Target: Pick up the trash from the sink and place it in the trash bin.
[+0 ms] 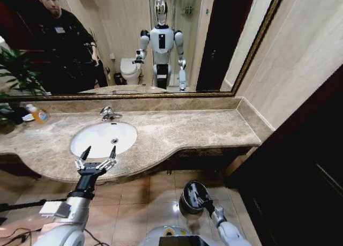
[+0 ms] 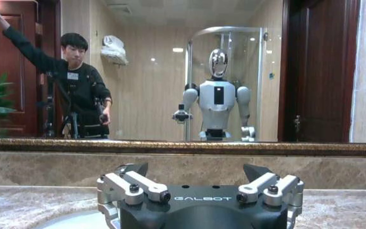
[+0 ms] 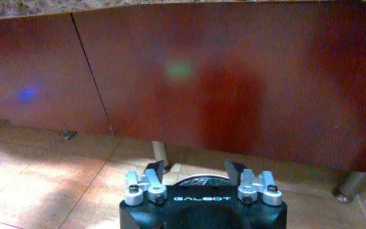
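So the left gripper is hovering right at the front rim of the sink, fingers spread wide apart with nothing between them. The basin sits just past the fingertips, with the faucet on the far side of it by the back wall. I can't spot any trash in the bowl from the head view; the white inside looks bare as far as I can tell. To the right of that gripper the counter runs open and flat to the corner, and its curved front edge passes just under the fingers. Off to the gripper's left, near the wall, sits a little orange bottle, well apart.

The right gripper hangs low near the floor, right over the trash bin. In its wrist view the fingers are parted and empty, with the dark cabinet front straight ahead and open tile to one side.
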Motion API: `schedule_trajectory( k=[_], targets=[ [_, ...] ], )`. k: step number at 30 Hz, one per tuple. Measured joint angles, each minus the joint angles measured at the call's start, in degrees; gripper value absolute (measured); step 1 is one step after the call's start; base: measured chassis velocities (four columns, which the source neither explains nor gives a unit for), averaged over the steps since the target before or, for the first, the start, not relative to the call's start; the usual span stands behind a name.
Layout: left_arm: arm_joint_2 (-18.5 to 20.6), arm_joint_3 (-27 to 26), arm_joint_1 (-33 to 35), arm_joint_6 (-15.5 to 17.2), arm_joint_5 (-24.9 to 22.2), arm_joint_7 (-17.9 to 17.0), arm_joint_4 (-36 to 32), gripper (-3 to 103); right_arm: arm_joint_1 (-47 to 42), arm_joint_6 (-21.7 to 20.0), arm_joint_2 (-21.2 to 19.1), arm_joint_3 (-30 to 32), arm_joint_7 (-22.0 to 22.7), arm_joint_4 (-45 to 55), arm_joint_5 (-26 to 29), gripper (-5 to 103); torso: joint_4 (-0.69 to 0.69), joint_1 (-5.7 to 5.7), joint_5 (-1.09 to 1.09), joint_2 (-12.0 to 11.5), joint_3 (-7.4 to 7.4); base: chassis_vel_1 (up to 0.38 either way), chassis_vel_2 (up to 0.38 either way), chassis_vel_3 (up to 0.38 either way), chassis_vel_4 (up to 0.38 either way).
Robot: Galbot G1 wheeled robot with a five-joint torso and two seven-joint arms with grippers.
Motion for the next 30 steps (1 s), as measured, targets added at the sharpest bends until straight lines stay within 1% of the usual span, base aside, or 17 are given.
schedule_trajectory(
  k=[1, 3, 6, 7, 9, 14, 26, 30],
  targets=[
    [0.0, 0.0, 0.0, 0.0, 0.0, 0.0, 0.0, 100, 0.01, 0.13, -0.01, 0.0, 0.05, -0.15, -0.08, 72, 0.0, 0.0, 0.0, 0.0, 0.0, 0.0, 0.0, 0.0, 0.0],
    [0.0, 0.0, 0.0, 0.0, 0.0, 0.0, 0.0, 100, 0.02, 0.18, -0.02, 0.0, 0.09, -0.25, -0.09, 72, 0.0, 0.0, 0.0, 0.0, 0.0, 0.0, 0.0, 0.0, 0.0],
    [0.0, 0.0, 0.0, 0.0, 0.0, 0.0, 0.0, 100, 0.02, 0.3, -0.05, 0.0, 0.27, -0.49, -0.09, 89, 0.0, 0.0, 0.0, 0.0, 0.0, 0.0, 0.0, 0.0, 0.0],
    [0.0, 0.0, 0.0, 0.0, 0.0, 0.0, 0.0, 100, 0.02, 0.3, -0.05, 0.0, 0.27, -0.49, -0.09, 89, 0.0, 0.0, 0.0, 0.0, 0.0, 0.0, 0.0, 0.0, 0.0],
    [0.0, 0.0, 0.0, 0.0, 0.0, 0.0, 0.0, 100, -0.04, 0.43, -0.05, -0.02, 0.31, -0.57, -0.09, 98, 0.0, 0.0, 0.0, 0.0, 0.0, 0.0, 0.0, 0.0, 0.0],
    [0.0, 0.0, 0.0, 0.0, 0.0, 0.0, 0.0, 100, -0.3, 0.95, 0.16, -0.12, 0.37, -0.67, -0.08, 100, 0.0, 0.0, 0.01, 0.0, 0.0, 0.0, 0.0, 0.0, 0.0],
    [0.0, 0.0, 0.0, 0.0, 0.0, 0.0, 0.0, 100, -0.65, 1.75, -0.46, -0.29, 0.22, -0.71, 0.11, 100, 0.0, 0.0, 0.0, 0.0, 0.0, 0.0, 0.0, 0.0, 0.0],
    [0.0, 0.0, 0.0, 0.0, 0.0, 0.0, 0.0, 100, -1.53, 1.76, -0.75, -0.27, 0.22, 1.09, -0.09, 100, 0.0, 0.0, 0.0, 0.0, 0.0, 0.0, 0.0, 0.0, 0.0]
  ],
)
